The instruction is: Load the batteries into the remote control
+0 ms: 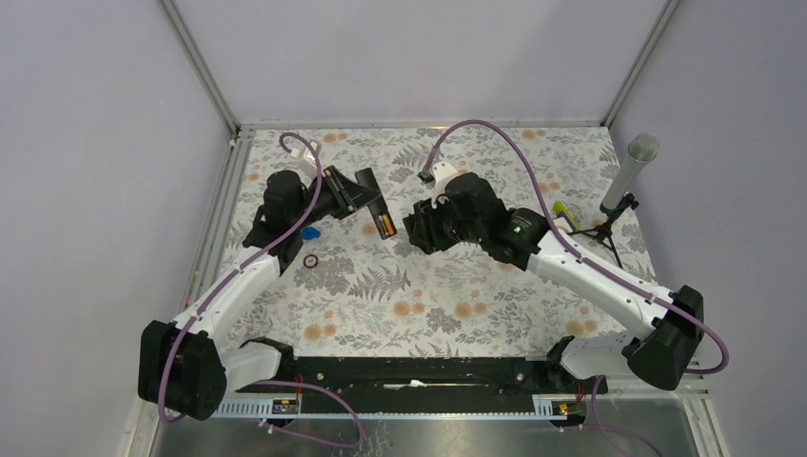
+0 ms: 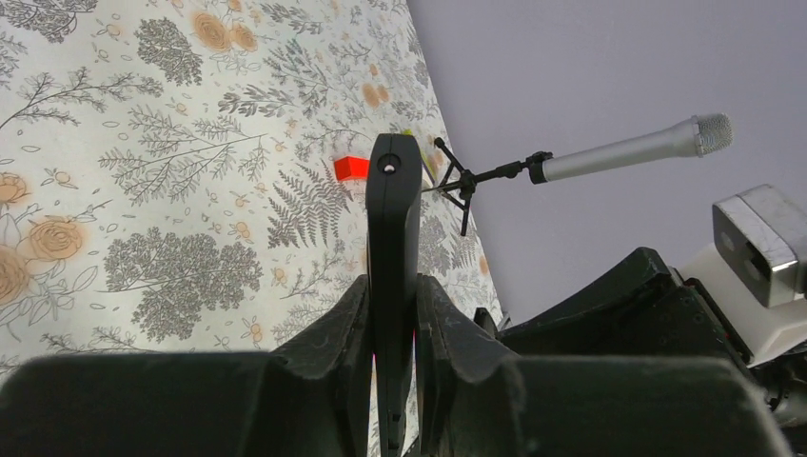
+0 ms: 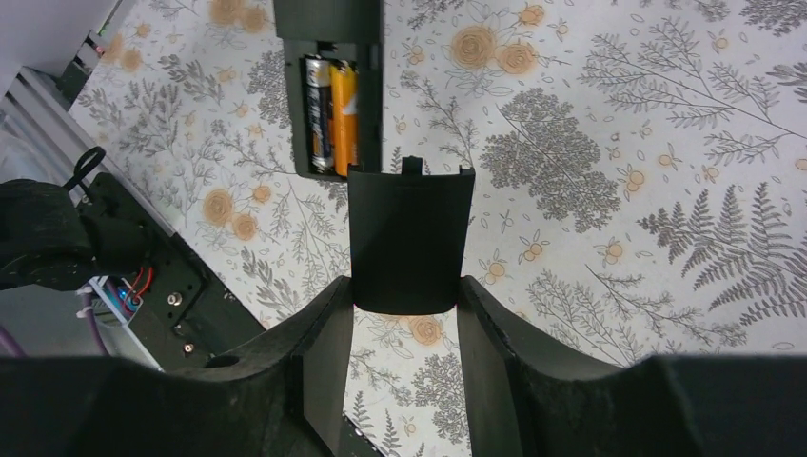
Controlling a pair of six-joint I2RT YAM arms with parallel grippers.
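Note:
My left gripper (image 2: 395,319) is shut on the remote control (image 2: 394,219), a slim black bar seen edge-on and pointing away from the wrist. From above, the left gripper (image 1: 354,195) holds the remote control (image 1: 374,205) over the mat, back side up. Its compartment is uncovered, with two batteries (image 3: 330,114) lying side by side inside; they also show from above (image 1: 385,226). My right gripper (image 3: 404,305) is shut on the small black back cover (image 3: 409,238), whose tabbed edge sits just short of the open compartment of the remote control (image 3: 328,57). The right gripper (image 1: 417,228) faces the remote's end.
A microphone (image 1: 628,176) on a small tripod stands at the right edge of the floral mat (image 1: 428,305). A red block (image 2: 350,168) lies beyond the remote's tip. A blue piece (image 1: 310,232) and a small ring (image 1: 311,260) lie by the left arm. A yellow-green item (image 1: 561,209) lies near the tripod.

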